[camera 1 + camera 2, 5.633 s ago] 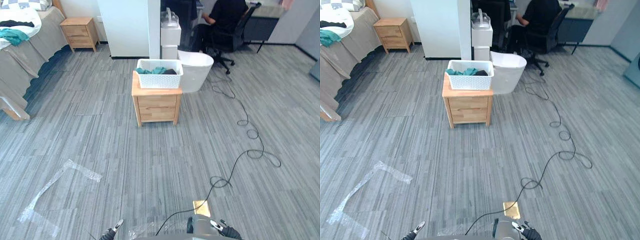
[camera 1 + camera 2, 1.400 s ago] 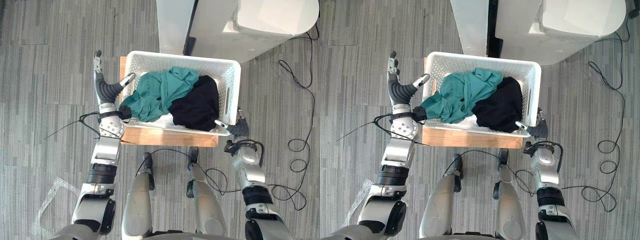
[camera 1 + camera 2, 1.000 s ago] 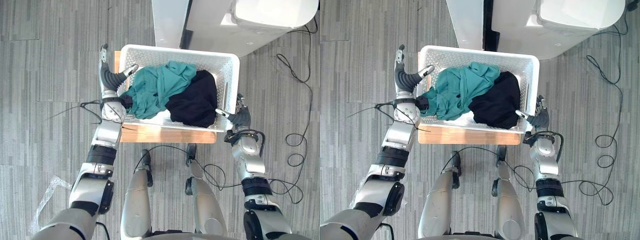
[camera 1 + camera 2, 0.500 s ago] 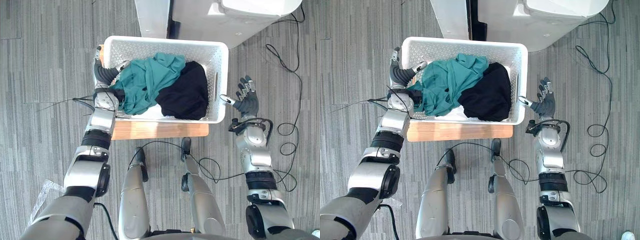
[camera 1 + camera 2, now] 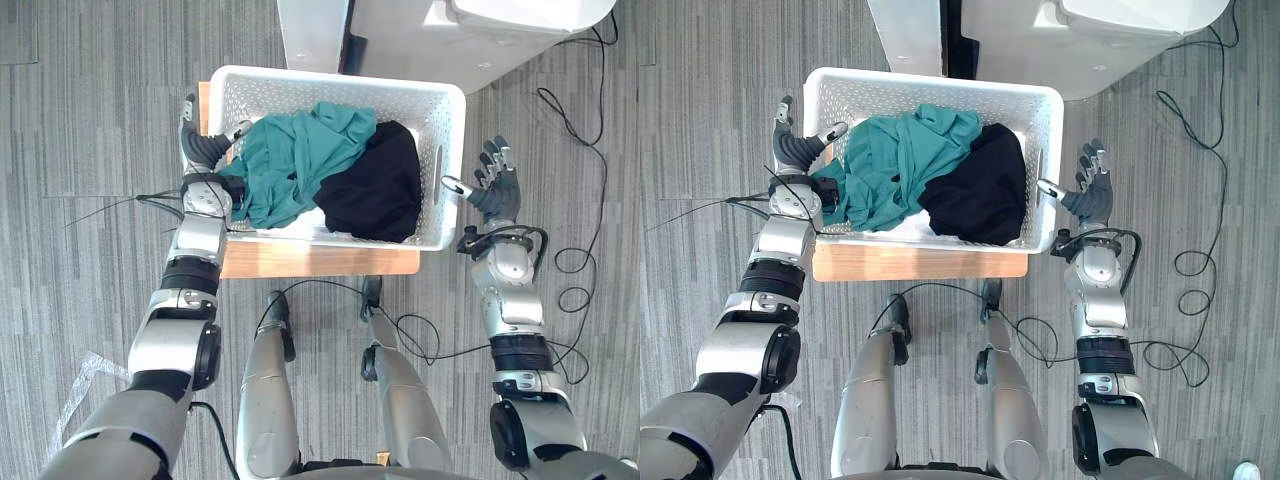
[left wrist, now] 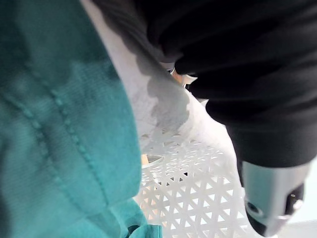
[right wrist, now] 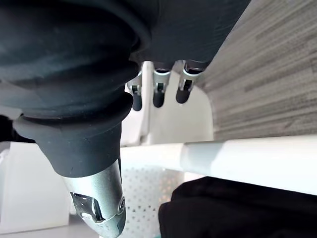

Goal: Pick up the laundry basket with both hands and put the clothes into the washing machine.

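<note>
The white laundry basket [image 5: 330, 78] stands on a small wooden nightstand [image 5: 320, 262] right below me. A teal garment [image 5: 295, 155] lies in its left half and a black one [image 5: 375, 195] in its right half. My left hand [image 5: 205, 150] straddles the basket's left wall, fingers straight outside and thumb [image 6: 272, 198] over the rim beside the teal cloth [image 6: 54, 139]. My right hand [image 5: 497, 190] hovers just outside the right wall with its fingers [image 7: 158, 94] spread, the thumb close to the rim [image 7: 247, 153] but apart from it. The white toilet stands behind the basket.
A white cabinet [image 5: 310, 35] stands next to the toilet, right behind the basket's far wall. Grey plank floor surrounds the nightstand. A scrap of clear plastic [image 5: 85, 385] lies on the floor at the lower left.
Since the earliest frames I have come up to the basket and brought both hands to its sides. In the last half second the right hand has edged a little closer to the right wall.
</note>
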Robot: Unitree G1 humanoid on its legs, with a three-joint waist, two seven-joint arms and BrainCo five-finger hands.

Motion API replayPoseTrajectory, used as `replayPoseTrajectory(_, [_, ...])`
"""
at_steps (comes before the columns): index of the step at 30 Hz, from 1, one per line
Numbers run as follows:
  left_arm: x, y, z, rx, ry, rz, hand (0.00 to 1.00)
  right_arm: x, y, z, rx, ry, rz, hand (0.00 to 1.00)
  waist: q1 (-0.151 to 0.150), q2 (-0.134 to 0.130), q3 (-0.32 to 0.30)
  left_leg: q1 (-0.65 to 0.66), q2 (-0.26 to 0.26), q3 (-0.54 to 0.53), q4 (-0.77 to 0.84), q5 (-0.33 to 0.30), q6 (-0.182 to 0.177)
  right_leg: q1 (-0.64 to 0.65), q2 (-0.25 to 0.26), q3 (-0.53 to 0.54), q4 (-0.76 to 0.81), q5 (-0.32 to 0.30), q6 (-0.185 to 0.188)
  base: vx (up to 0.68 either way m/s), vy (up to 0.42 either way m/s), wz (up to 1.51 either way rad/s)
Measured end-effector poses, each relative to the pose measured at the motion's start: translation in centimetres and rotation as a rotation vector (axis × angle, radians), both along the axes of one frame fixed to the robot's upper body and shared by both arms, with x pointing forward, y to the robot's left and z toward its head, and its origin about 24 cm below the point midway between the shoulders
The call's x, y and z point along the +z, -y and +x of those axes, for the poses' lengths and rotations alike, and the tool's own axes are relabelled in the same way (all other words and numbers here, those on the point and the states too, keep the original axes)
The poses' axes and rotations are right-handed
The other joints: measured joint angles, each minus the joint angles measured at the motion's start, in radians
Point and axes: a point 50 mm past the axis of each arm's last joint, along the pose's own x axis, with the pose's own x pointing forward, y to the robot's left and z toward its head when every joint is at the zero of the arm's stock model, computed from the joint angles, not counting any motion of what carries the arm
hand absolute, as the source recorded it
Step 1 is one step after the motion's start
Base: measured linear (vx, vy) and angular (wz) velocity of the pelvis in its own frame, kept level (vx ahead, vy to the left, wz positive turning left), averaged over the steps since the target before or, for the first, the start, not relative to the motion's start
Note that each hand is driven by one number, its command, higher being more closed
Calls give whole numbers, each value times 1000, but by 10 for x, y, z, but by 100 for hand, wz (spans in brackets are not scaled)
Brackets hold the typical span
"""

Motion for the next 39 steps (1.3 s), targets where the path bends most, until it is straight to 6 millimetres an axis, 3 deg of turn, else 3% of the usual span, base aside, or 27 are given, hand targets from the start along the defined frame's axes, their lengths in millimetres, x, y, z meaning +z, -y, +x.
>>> replayPoseTrajectory(10, [0,-1,4,-78,-60,64,0,25,-7,11,28,42,-12,0,10,-4,-3,-11,10,5,8,0,0,-20,0,-22,24,-11,-9,-3,-56,-1])
replayPoseTrajectory(13, [3,2,7,-116,-74,73,0,23,-9,19,41,9,-9,0,14,-4,-3,-22,13,5,18,0,0,-27,-1,-32,34,-16,-13,-17,-45,4])
replayPoseTrajectory(16, [6,8,10,-150,-114,142,0,15,-16,29,70,-62,-3,0,26,-5,-6,-30,14,6,26,-1,1,-34,-6,-48,41,-20,-17,-26,-42,0])
replayPoseTrajectory(22, [-8,5,13,-168,-217,195,0,-6,-18,40,108,-172,26,0,22,-11,-76,-76,26,13,64,-19,9,-74,-8,-61,58,-12,-14,-9,-24,-7])
replayPoseTrajectory(30, [-5,0,13,-172,-238,236,0,-25,-21,49,160,-290,62,0,13,-20,-88,-86,30,12,69,-20,9,-79,-8,-73,57,-16,-19,-8,-33,-1])
replayPoseTrajectory(31, [-9,-1,14,-172,-257,234,100,-30,-22,49,168,-312,66,100,9,-20,-107,-96,30,10,69,-20,9,-88,-8,-77,55,-10,-16,-7,-32,1])
replayPoseTrajectory(39, [-14,-4,14,-181,-312,254,100,-41,-20,51,174,-381,68,100,-2,-19,-125,-97,33,8,71,-20,9,-86,-6,-81,54,-1,-29,-4,-22,0])
